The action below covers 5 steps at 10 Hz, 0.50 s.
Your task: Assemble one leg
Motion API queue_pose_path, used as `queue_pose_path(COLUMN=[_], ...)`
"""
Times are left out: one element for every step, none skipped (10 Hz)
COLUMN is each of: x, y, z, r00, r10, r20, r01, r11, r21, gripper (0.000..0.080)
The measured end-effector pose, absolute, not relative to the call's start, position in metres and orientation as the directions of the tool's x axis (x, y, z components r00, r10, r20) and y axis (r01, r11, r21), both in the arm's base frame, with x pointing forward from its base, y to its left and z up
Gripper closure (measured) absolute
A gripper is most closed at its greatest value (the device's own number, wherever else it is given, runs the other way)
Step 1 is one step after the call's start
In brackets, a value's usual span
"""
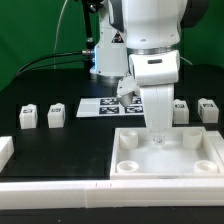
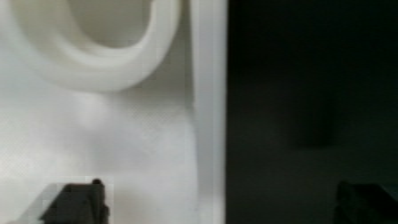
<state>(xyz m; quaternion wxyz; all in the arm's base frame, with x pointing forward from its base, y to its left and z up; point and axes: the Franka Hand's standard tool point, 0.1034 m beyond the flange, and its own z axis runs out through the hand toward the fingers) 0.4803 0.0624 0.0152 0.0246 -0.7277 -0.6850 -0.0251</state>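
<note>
Four small white legs with square markers stand on the black table: two at the exterior view's left (image 1: 28, 117) (image 1: 56, 114) and two at its right (image 1: 181, 112) (image 1: 207, 110). My gripper (image 1: 158, 136) is low over the far edge of the large white panel (image 1: 190, 160), away from every leg. In the wrist view the gripper (image 2: 219, 205) is open and empty. Its dark fingertips (image 2: 75, 204) are set wide apart, one over the panel (image 2: 107, 140) and one over the black table. A round corner socket (image 2: 103, 45) shows close by. No leg shows in the wrist view.
The marker board (image 1: 103, 106) lies flat behind the panel, toward the exterior view's left of my arm. A long white rail (image 1: 60, 190) runs along the front edge, with a white piece (image 1: 5, 150) at the far left.
</note>
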Motion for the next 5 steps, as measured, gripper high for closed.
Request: queue_pose_path(x=[0.480, 0.475, 0.466, 0.459, 0.455], y=[0.063, 0.062, 0.062, 0.062, 0.064], z=[0.018, 0.025, 0.035, 0.043, 0.053], r00=[0.064, 0.079, 0.092, 0.111, 0.154], r10=[0.996, 0.995, 0.994, 0.992, 0.987], r20=[0.069, 0.065, 0.058, 0.053, 0.045], r01=[0.998, 0.997, 0.996, 0.994, 0.988], r11=[-0.064, -0.079, -0.093, -0.112, -0.155], r21=[0.001, 0.004, 0.009, 0.013, 0.011], gripper=[0.0155, 0.0151, 0.0150, 0.0150, 0.0150])
